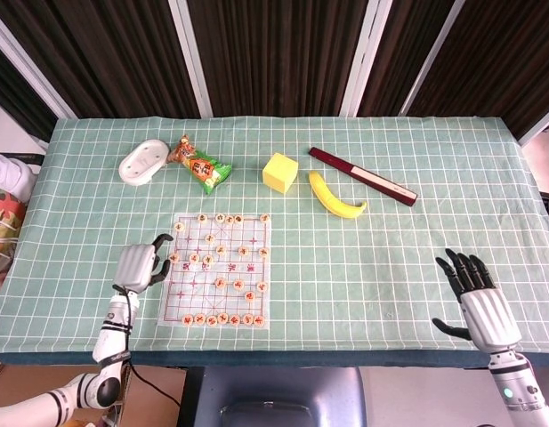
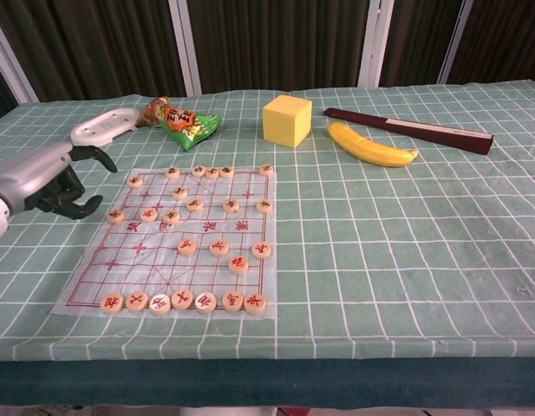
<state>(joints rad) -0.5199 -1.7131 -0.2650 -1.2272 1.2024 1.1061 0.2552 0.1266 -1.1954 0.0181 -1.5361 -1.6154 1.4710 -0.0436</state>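
A printed chess sheet lies on the green checked cloth, with several round wooden pieces on it. My left hand hovers at the sheet's left edge, fingers curved downward and apart, holding nothing. Its fingertips are close to the leftmost pieces. My right hand is open near the table's front right corner, far from every object; the chest view does not show it.
Along the back stand a white dish, a green snack packet, a yellow cube, a banana and a dark red bar.
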